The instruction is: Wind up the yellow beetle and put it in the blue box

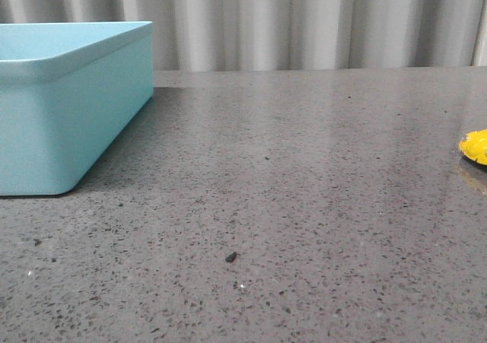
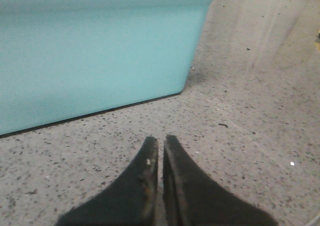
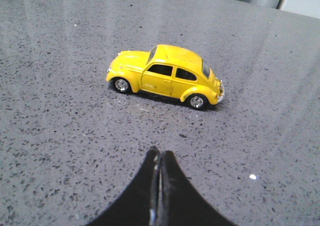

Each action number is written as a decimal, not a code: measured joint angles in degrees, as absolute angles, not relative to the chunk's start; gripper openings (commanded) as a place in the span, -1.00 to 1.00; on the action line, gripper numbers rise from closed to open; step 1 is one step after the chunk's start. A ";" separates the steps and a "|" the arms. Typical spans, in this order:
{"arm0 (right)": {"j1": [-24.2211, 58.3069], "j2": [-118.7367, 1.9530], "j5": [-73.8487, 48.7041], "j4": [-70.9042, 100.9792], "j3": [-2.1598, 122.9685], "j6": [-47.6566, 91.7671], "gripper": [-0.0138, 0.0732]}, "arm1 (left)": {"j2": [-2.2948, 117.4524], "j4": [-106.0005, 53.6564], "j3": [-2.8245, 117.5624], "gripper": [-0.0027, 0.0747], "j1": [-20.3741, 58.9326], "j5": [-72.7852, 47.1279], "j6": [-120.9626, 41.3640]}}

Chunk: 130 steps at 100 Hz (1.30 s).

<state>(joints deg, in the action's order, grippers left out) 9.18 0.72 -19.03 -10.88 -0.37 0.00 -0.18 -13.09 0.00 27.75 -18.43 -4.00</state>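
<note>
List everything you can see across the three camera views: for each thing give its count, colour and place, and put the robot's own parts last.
blue box: one, light blue, on the table at the front view's left, partly out of frame.
yellow beetle: one toy car, bright yellow, standing on its wheels on the table at the front view's far right edge.
table: one, grey speckled stone surface, under everything.
curtain: one, pale grey, pleated, behind the table.
dark speck: one, black, on the table near the front middle.
left gripper: one, black, jaws shut, empty, near the box corner.
right gripper: one, black, jaws shut, empty, short of the beetle.
</note>
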 measured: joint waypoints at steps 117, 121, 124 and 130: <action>9.18 0.72 -19.03 -10.88 -0.37 0.00 -0.80 | -0.18 -13.09 0.00 -0.99 23.75 -18.43 -4.00; 9.18 0.72 -19.03 -10.88 -0.37 0.00 -0.80 | -0.18 -13.09 0.00 -0.99 23.75 -18.43 -4.00; 9.18 0.72 -19.03 -10.88 -0.37 0.00 -0.80 | -0.18 -13.09 0.00 -0.99 23.75 -18.43 -4.00; 9.18 0.72 -19.03 -10.88 -0.37 0.00 -0.80 | -0.18 -13.09 0.00 -0.99 23.75 -18.43 -4.00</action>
<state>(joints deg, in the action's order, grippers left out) 9.18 0.72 -19.03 -10.88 -0.37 0.00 -0.18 -13.09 0.00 23.75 -18.43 -4.00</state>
